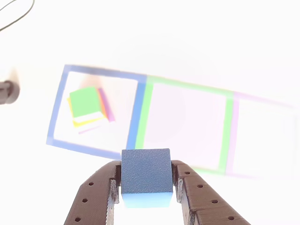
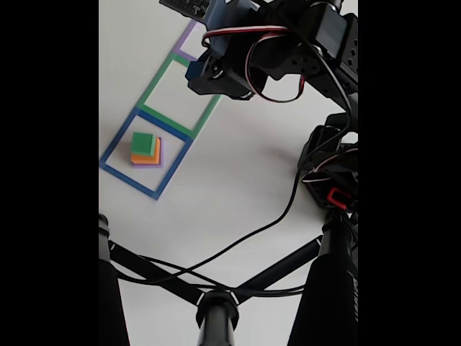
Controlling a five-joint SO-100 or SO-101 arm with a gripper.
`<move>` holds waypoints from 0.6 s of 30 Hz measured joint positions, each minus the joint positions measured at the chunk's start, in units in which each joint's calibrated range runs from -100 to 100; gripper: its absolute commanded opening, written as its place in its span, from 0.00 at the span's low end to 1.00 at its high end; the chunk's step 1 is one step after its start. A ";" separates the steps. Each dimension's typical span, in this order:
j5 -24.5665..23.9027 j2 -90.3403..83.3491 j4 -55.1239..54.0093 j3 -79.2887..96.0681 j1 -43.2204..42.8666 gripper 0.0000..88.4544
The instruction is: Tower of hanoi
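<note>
The desk (image 2: 238,194) is lying white and bare across most of the fixed view, with a tripod (image 2: 216,303) and a black cable (image 2: 252,234) crossing its near edge. The arm (image 2: 288,50) is reaching in from the upper right corner of that view, its dark servo body hanging over the strip of outlined squares, well above the surface. In the other view the gripper (image 1: 145,187) is entering from the bottom edge, its brown jaws pinching the blue cube (image 1: 146,176) by its left and right faces and holding it clear of the desk. Three flat outlines are running in a row: the blue square outline (image 1: 56,115) (image 2: 144,155) at the end, the green square outline (image 1: 185,126) (image 2: 176,94) in the middle, and the purple square outline (image 1: 262,140) (image 2: 189,40) beyond, the latter two enclosing bare desk. Inside the blue outline the stack of cubes (image 1: 89,108) (image 2: 146,149) is sitting with the green cube (image 1: 84,101) (image 2: 142,143) on top, orange and purple edges showing beneath. The held cube is hovering near the border between the blue and green outlines.
</note>
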 measured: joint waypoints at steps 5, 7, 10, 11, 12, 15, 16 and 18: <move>0.00 0.00 1.20 -1.74 -4.18 0.01; 0.00 0.00 0.96 -1.74 -5.32 0.01; 0.00 0.00 -1.44 -0.52 -6.88 0.01; 0.00 0.00 -2.73 0.61 -7.37 0.01; 0.00 0.08 -4.33 2.18 -7.70 0.01; 0.00 0.34 -10.19 7.83 -8.43 0.01; 0.00 0.34 -12.68 10.18 -8.43 0.01; 0.00 0.34 -18.94 15.93 -8.51 0.01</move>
